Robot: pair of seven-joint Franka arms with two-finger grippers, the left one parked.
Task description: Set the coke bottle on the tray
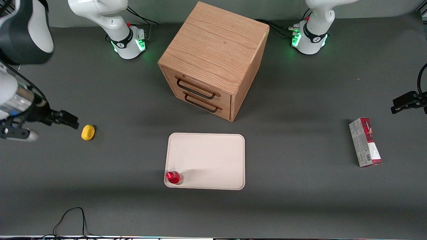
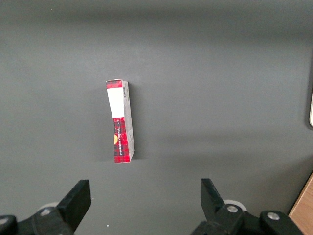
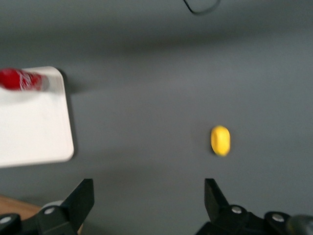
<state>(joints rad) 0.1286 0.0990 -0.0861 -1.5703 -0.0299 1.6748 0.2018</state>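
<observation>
The coke bottle (image 1: 174,177) stands upright on the cream tray (image 1: 213,156), in the tray's corner nearest the front camera toward the working arm's end. It also shows in the right wrist view (image 3: 19,80), on a corner of the tray (image 3: 34,132). My right gripper (image 1: 70,121) is open and empty, raised above the table toward the working arm's end, well apart from the tray and the bottle. In the right wrist view the gripper (image 3: 149,191) has only bare table between its spread fingers.
A small yellow object (image 1: 88,132) lies on the table beside the gripper, also in the right wrist view (image 3: 220,140). A wooden two-drawer cabinet (image 1: 213,60) stands farther from the front camera than the tray. A red-and-grey carton (image 1: 365,141) lies toward the parked arm's end.
</observation>
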